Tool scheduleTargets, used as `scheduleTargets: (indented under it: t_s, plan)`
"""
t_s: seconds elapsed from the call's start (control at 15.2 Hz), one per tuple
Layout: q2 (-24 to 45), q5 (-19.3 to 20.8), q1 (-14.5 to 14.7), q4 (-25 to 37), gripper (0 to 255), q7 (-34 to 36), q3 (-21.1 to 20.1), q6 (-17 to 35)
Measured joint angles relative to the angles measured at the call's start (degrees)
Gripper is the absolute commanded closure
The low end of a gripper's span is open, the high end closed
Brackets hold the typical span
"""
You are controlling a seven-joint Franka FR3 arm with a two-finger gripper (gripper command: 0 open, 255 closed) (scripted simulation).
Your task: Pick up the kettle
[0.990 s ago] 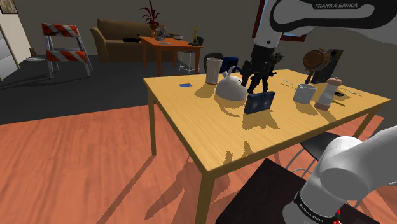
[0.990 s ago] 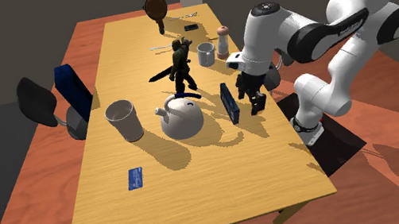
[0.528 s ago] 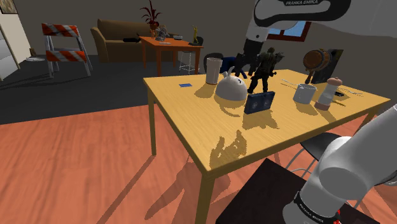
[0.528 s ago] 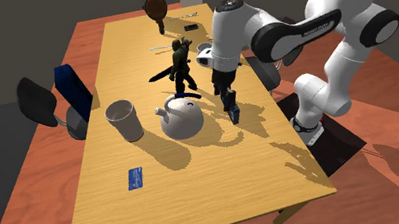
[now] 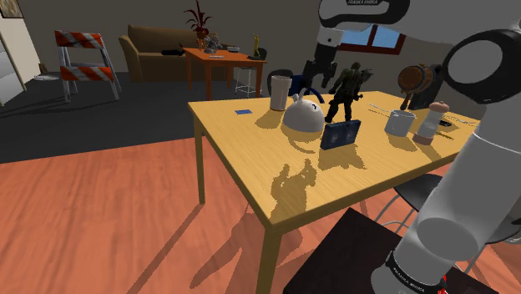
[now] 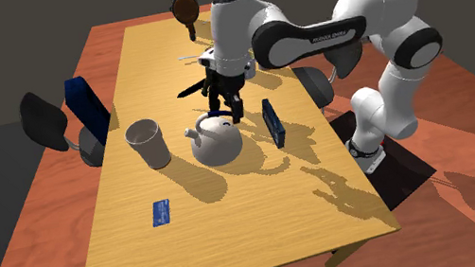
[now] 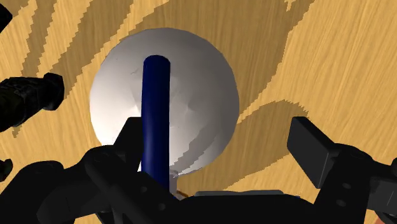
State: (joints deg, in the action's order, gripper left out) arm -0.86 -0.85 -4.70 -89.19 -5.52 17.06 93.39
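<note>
Three things crowd the kettle [image 6: 218, 140] near the table's [image 6: 237, 214] middle: a cup [image 6: 148, 143] toward one long edge, a blue box [image 6: 271, 121] toward the other, and a soldier figure [image 6: 215, 78] just behind. My gripper [image 7: 219, 137] hangs released above its dark blue handle [image 7: 156, 108]. The arm [image 5: 367, 10] reads Franka Emika.

White rounded arm [image 6: 372, 13] segments, dark joint bands, grey FRANKA EMIKA lettering [image 5: 367, 3], all-black two-finger tool [image 7: 219, 135]

Bright light from above, hard jagged-edged shadows all across the pale wooden table [image 5: 242, 159].
</note>
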Motion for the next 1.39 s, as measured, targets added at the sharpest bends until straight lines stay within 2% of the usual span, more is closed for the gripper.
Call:
scheduleTargets:
  t_s: [0.4, 0.53, 0.92, 0.99, 1.39]
  plan:
    - [15.57, -4.51, -4.16, 21.77, 0, -3.43, 2.48, -6.56]
    - [16.49, -4.77, -4.57, 21.96, 0, -3.80, 2.61, -5.86]
    - [14.39, -3.97, -3.79, 14.54, 0, -3.64, 2.54, -0.44]
    - [14.32, -3.95, -3.76, 14.21, 255, -3.63, 2.53, -0.16]
    - [14.25, -3.94, -3.74, 13.90, 255, -3.65, 2.53, 0.12]
